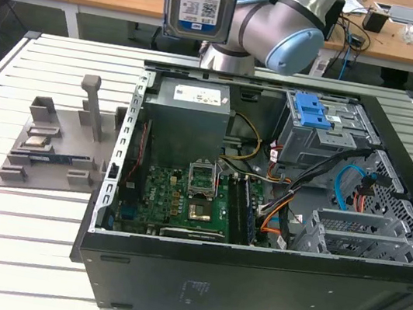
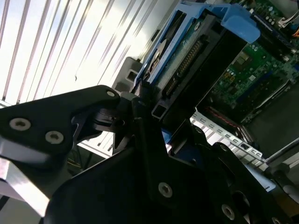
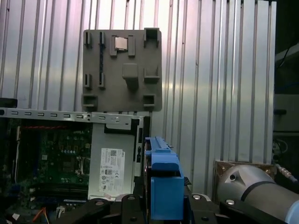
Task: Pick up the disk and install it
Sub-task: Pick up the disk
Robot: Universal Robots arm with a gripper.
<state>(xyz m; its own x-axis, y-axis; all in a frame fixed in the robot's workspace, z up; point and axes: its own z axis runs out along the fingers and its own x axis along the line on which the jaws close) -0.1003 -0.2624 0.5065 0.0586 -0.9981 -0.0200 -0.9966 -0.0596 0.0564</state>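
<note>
Clearly the disk is off the desk: in the exterior view it hangs upright, label outward, high above the far edge of the case. I judge that height keeps it clear of the case walls. The case lies on its side with the panel off, so the power supply and the drive cage can be reached from above. A grey fixture sits on the desk just beside the case, on the exterior view's left. The pincer is closed on the disk, its jaws narrowed to the width of the blue carrier and pressing on either side of it.
</note>
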